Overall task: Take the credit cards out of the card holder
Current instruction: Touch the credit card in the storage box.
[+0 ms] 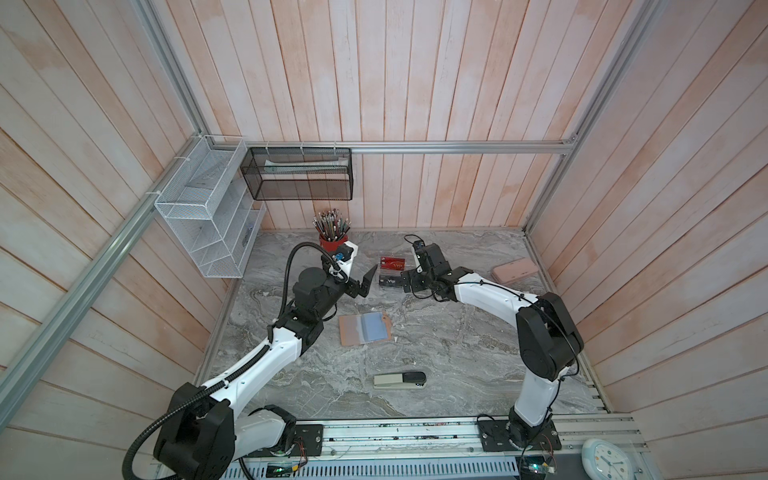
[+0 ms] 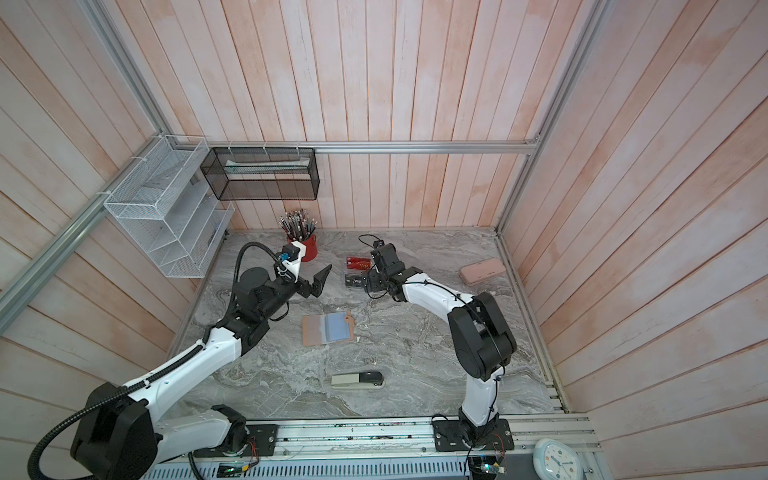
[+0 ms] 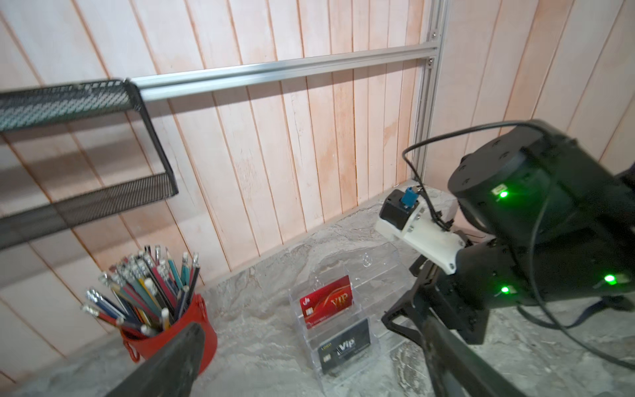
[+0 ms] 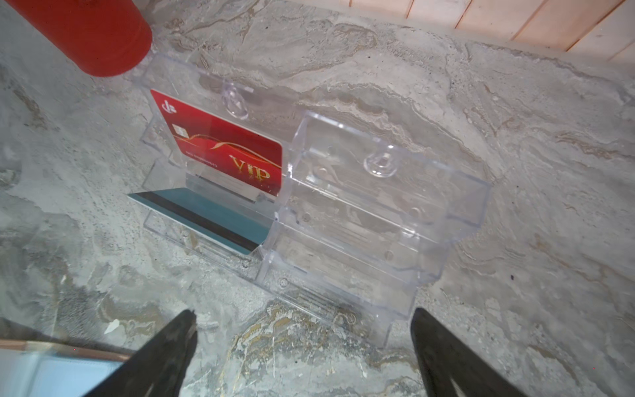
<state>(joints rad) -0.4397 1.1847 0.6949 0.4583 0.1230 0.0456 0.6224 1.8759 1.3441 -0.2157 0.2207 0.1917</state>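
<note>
Marble desk (image 1: 457, 374), plank walls. Card holder (image 1: 362, 328) lies open flat mid-desk, sleeves up, apart from both arms. Clear rack (image 4: 378, 206) near back wall carries two cards: red card (image 4: 223, 141) upright in rear tier, black card (image 4: 206, 216) tilted, stripe side up, one tier forward. Left fingers (image 1: 369, 277) spread wide, holding nothing, high above desk, short of rack. Right fingers (image 4: 161, 357) equally wide, empty, at rack's right side.

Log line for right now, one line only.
left gripper open, empty | right gripper open, empty | card holder lying open, no card seen inside | red card, black card in clear rack
</note>
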